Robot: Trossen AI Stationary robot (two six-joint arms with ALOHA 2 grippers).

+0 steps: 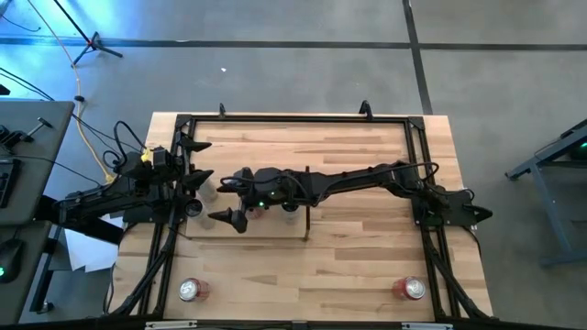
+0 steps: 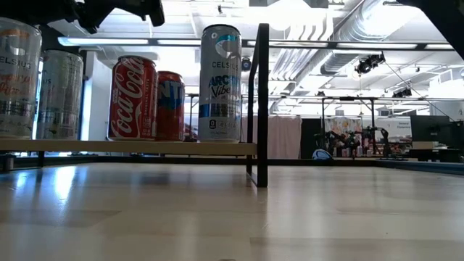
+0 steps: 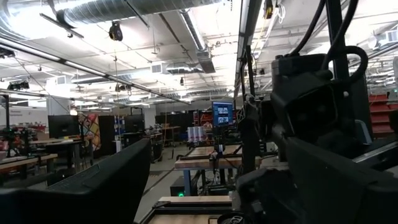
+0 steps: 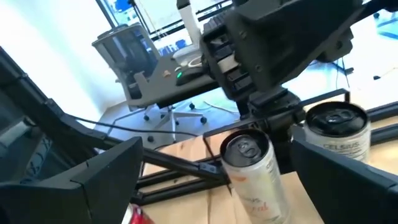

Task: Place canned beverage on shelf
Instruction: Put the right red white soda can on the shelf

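The shelf (image 1: 275, 229) is a pale-wood panel with a dark upright strip (image 2: 262, 101) on its right edge. Several cans stand upright on it. In the low view these are two silver Celsius cans (image 2: 16, 80), a Coca-Cola can (image 2: 133, 98), a red-and-blue can (image 2: 171, 105) and a tall Celsius can (image 2: 220, 81). My right gripper (image 1: 218, 199) is open over the shelf's left part. In its wrist view its fingers stand wide on either side of a silver can (image 4: 255, 171), apart from it. My left gripper (image 1: 204, 161) is open at the shelf's left end, above the cans.
Two more red cans stand near the table's front edge, one at the left (image 1: 190, 290) and one at the right (image 1: 410, 289). The black metal frame (image 1: 293, 117) runs around the tabletop. The two grippers are close together over the shelf's left end.
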